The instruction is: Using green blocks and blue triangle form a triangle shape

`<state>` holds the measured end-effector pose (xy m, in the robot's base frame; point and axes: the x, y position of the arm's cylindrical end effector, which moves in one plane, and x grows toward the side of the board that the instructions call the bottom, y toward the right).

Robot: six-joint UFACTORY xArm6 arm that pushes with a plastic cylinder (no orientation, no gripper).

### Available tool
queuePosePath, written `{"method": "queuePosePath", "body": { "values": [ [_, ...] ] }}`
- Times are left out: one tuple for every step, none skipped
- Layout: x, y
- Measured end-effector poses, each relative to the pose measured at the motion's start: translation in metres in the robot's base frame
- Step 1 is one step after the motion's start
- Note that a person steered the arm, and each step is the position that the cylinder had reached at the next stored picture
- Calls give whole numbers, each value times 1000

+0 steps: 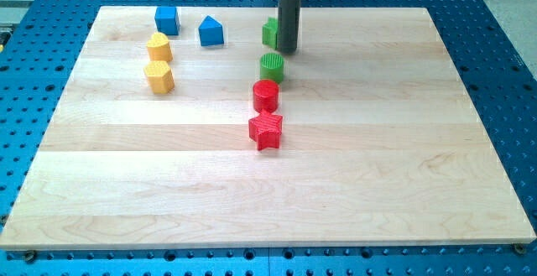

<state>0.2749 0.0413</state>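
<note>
Standing near the top centre of the frame, my tip (288, 52) rests on the wooden worktop (377, 158), the dark rod rising straight up out of the picture. This end effector is a bare rod with nothing to clench or release, and it grasps nothing.

A green block (269, 33) sits right against the rod's left side, partly hidden by it, so its shape cannot be made out; whether they actually touch I cannot tell. Just below and slightly left of my tip lies a green cylinder (272, 66), close but apart from it. The blue triangle (211, 31) lies well to the left of my tip, in the upper left part of the frame, at about the same height as the hidden green block.

Further left, a blue cube (167, 19) sits near the top edge. Below it are two yellow blocks, the upper yellow block (159, 47) and the lower yellow block (159, 76), one just under the other.

Under the green cylinder, running down the middle of the frame, come a red cylinder (265, 95) and then a red star (266, 130), each just beside the next.
</note>
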Motion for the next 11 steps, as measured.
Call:
{"method": "queuePosePath", "body": {
  "values": [
    [1, 15],
    [92, 41],
    [107, -12],
    [80, -32],
    [77, -20],
    [39, -10],
    [19, -76],
    [15, -97],
    [-31, -82],
    [-38, -126],
    [-16, -155]
  ]
}}
